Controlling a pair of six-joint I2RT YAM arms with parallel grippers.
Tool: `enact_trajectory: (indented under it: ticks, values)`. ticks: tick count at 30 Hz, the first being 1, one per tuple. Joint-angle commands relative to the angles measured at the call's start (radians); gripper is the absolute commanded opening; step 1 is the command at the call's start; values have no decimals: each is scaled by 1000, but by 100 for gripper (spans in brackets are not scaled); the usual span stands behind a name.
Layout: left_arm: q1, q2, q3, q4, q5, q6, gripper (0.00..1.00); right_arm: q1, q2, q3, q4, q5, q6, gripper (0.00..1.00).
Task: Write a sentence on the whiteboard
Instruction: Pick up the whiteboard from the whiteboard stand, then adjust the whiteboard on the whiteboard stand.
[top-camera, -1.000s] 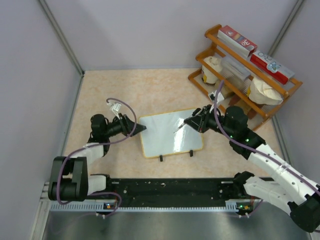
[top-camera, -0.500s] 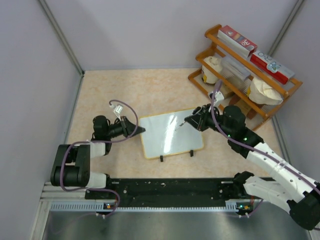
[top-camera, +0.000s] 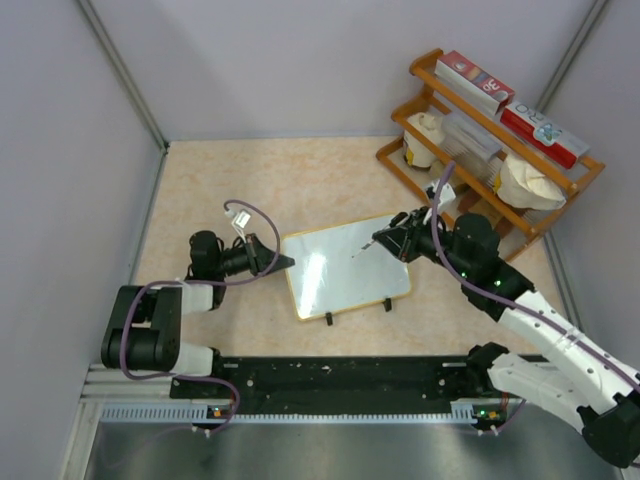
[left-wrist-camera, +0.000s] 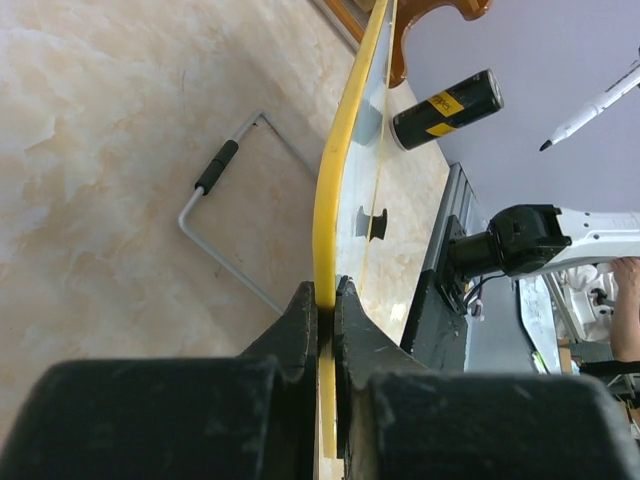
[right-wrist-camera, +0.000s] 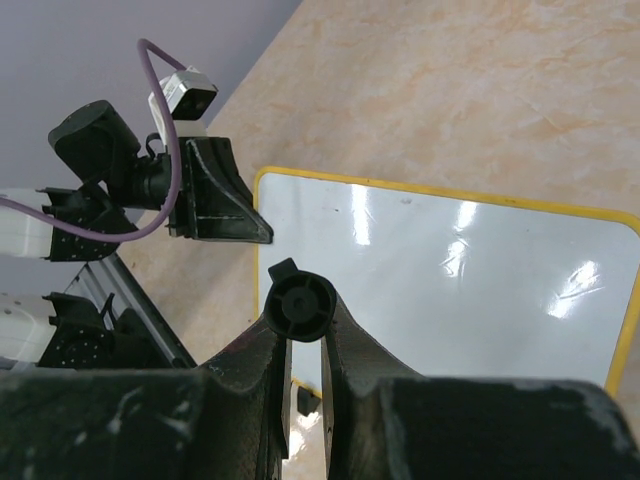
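Note:
The whiteboard is raised above the tan tabletop, its white face bare of writing, two black feet at its near edge. My left gripper is shut on its left rim; in the left wrist view the jaws pinch the yellow frame edge. My right gripper hovers over the board's right part, shut on a marker whose tip points down-left, well above the surface. The right wrist view shows the marker's black end cap between the jaws, the whiteboard beneath.
A wooden shelf with boxes and white cloth-like items stands at the back right, close behind the right arm. A wire stand lies beneath the board. The black base rail runs along the near edge. Grey walls enclose the table.
My left gripper has closed on the board's left rim. The board has shifted slightly right and toward the near edge. The right gripper and marker have barely moved.

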Motion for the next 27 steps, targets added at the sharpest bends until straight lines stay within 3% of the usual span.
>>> enact_trajectory:
  ticks: [1,14,18,27]
  values:
    - [-59,11,13,-36,-87,74,0,8,-40,-1,49,12,-20,0]
    - [-261,147,39,140,-185,13,0,8,-89,-20,22,39,-32,0]
    - [-272,184,49,214,-170,-13,0,8,-101,-20,0,48,-43,0]
    - [-240,43,47,-4,-176,102,0,10,-117,-21,-15,55,-55,0]
